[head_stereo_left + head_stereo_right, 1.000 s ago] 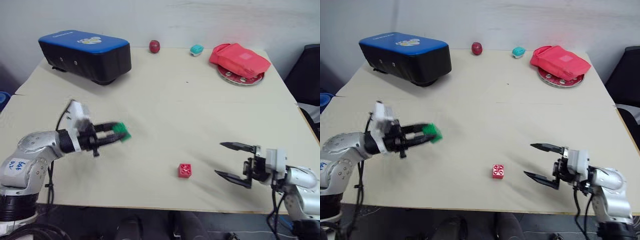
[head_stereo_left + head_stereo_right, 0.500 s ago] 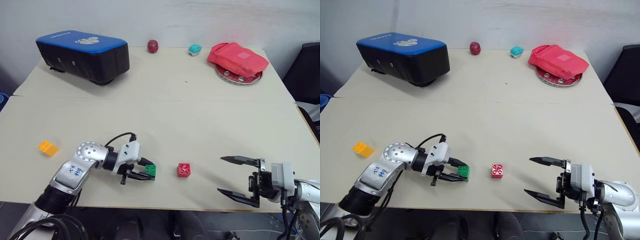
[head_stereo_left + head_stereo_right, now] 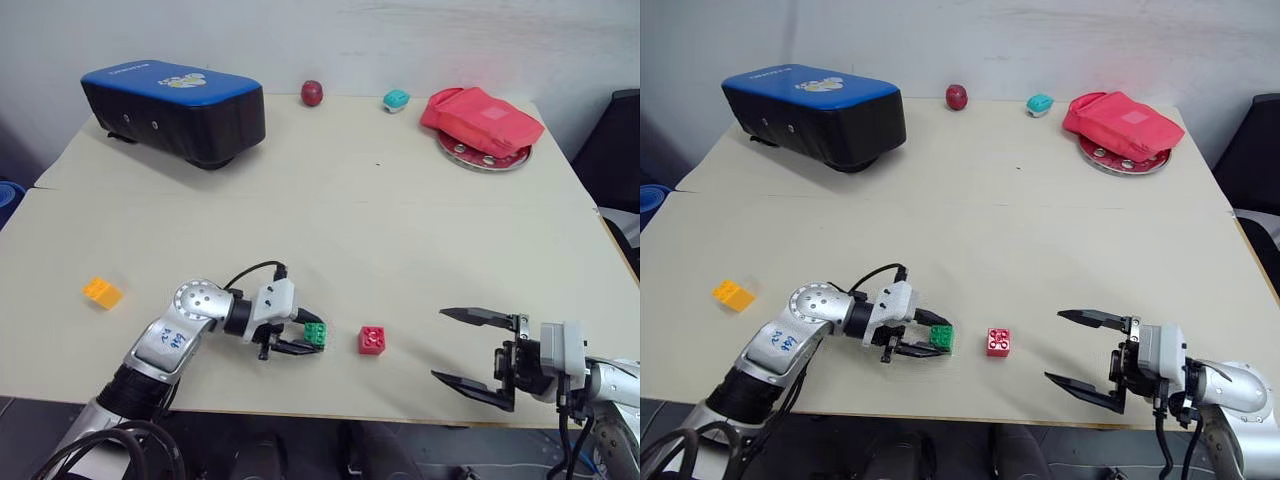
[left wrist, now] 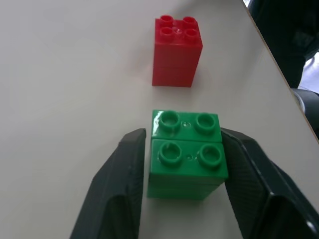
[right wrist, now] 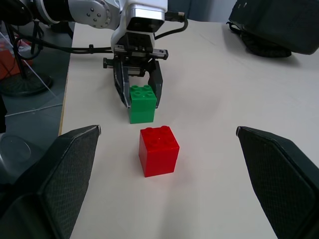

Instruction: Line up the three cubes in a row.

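The red cloth [image 3: 481, 117] covers most of the plate [image 3: 487, 159]; just its rim peeks out. The teal thing [image 3: 396, 99] is too small to tell what it is. The green cube [image 4: 186, 154] hides the table under it.

A blue-topped black case [image 3: 175, 107] sits at the tabletop's [image 3: 380, 230] far left. To the right of the case, along the far edge, lie a dark red ball [image 3: 311, 93], then a small teal object [image 3: 396, 99], then a red pouch [image 3: 480, 118] resting on a round metal plate [image 3: 487, 156].
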